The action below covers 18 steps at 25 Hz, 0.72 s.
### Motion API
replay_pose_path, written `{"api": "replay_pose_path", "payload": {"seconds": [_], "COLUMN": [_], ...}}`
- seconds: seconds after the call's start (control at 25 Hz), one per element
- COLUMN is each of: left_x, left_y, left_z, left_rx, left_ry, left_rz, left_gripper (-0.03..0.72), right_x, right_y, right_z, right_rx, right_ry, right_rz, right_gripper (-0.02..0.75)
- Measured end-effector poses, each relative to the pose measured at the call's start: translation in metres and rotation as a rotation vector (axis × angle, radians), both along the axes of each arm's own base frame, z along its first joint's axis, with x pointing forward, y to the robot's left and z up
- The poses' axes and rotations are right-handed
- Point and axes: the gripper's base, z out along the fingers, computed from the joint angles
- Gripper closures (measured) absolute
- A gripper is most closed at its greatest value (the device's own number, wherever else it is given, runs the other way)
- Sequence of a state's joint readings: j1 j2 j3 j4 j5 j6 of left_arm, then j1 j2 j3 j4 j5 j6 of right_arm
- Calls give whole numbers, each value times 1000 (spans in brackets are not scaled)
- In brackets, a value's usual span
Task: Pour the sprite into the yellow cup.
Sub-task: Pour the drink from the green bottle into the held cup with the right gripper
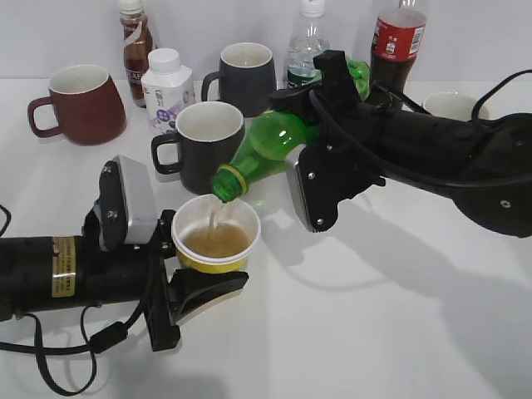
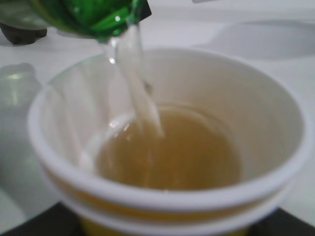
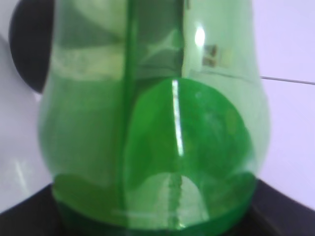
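The green sprite bottle is tipped mouth-down over the yellow cup. A clear stream runs from its mouth into the cup, which holds pale liquid. My right gripper is shut on the sprite bottle's body, which fills the right wrist view. My left gripper is shut on the yellow cup, which is held clear of the table; its jaws show only as dark corners in the left wrist view.
A black mug stands right behind the cup. Further back are a brown-red mug, a dark grey mug, a small white bottle, a brown drink bottle, a clear water bottle, a cola bottle and a white cup.
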<state>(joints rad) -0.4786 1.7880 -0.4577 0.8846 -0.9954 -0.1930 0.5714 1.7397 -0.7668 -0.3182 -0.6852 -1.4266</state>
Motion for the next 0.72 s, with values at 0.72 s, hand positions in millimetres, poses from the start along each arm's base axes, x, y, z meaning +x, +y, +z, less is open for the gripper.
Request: {"api": "replay_pose_path", "payload": {"seconds": [0.72], "left_x": [1], "left_y": [0], "left_z": [0], "left_rx": [-5], "left_ry": [2], "left_rz": [12], "left_gripper": [279], "right_x": [0], "right_y": [0], "right_z": [1], "right_rx": [18], "right_ry": [15], "right_rz": [-6], "right_gripper": [320]}}
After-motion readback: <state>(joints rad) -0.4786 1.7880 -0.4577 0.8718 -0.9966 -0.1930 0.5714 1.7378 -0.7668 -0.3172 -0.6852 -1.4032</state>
